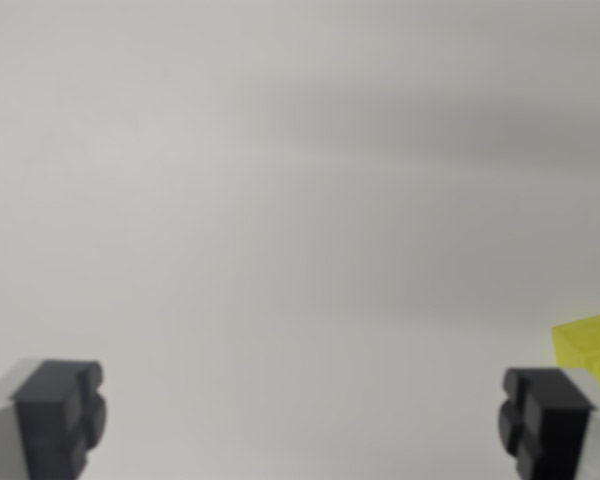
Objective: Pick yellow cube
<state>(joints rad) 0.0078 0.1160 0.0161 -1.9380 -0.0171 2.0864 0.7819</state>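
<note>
Hovering over the table (280,200) with hand (300,415) spread wide, nothing between the fingers (60,410). Cube (590,345) sitting at the wrist view's right edge, just beyond the right finger. Risking, on a straight descent, knocking or missing it.

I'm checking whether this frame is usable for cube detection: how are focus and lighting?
Wrist view: soft overall, with the fingertips and yellow cube blurred at their edges; the cube is cut off by the right border; lighting is even, without glare, with faint grey shadow bands across the white surface.
</note>
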